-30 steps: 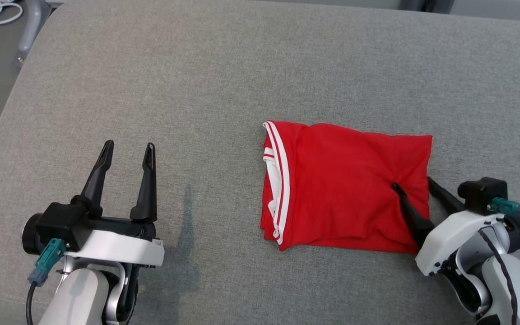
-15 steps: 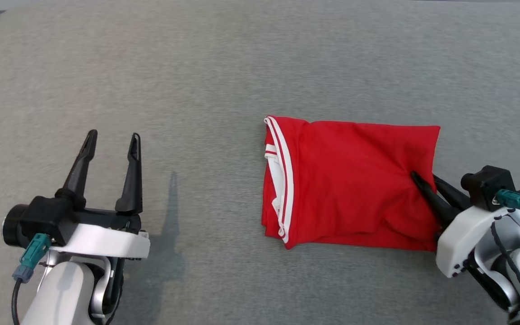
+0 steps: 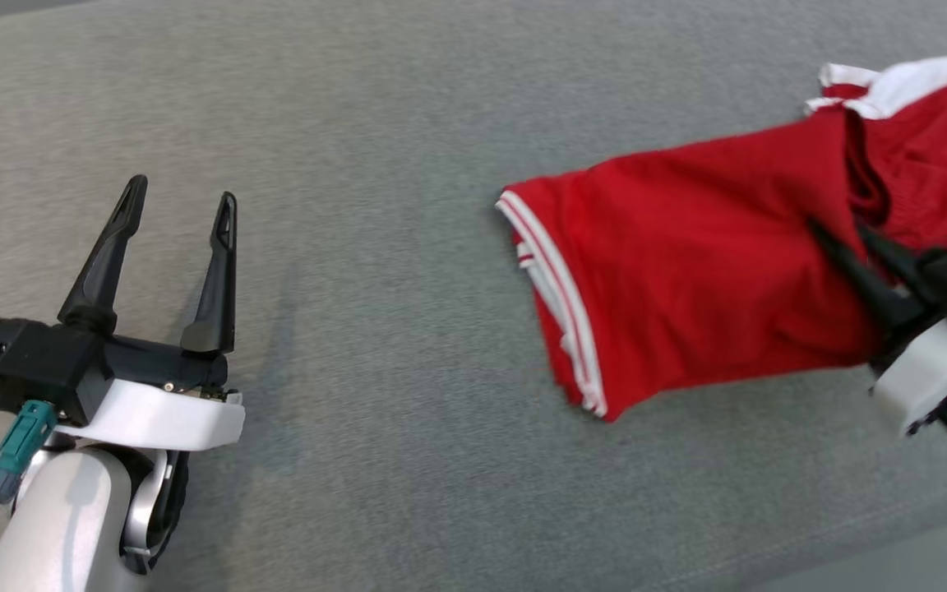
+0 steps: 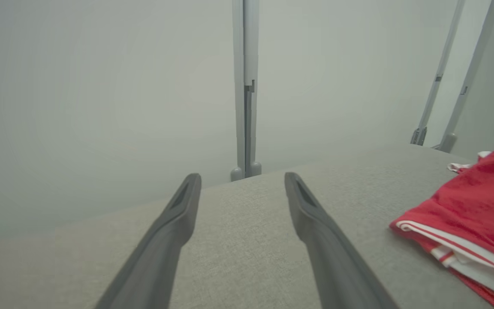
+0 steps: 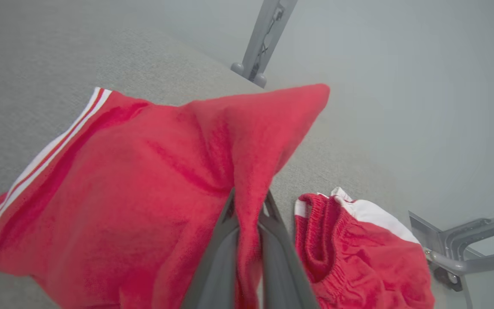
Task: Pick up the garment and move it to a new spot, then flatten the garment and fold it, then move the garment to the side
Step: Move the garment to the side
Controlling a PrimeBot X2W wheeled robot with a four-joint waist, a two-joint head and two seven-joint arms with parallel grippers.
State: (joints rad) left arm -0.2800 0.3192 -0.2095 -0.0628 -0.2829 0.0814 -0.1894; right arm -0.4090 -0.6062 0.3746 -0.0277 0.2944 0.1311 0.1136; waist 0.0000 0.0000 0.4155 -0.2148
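garment [image 3: 687, 271], red, white-striped hem, bunched

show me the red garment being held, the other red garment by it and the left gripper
held red garment [image 3: 687, 271], head view, middle of its top red panel
other red garment [image 5: 358, 257], right wrist view, its red body below the white band
left gripper [image 3: 182, 189], head view, gap between its open jaws

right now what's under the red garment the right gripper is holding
Grey fabric surface shows beneath the raised corner of the red garment, which the right gripper pinches. Under its flat striped part nothing can be seen: the cloth covers it.
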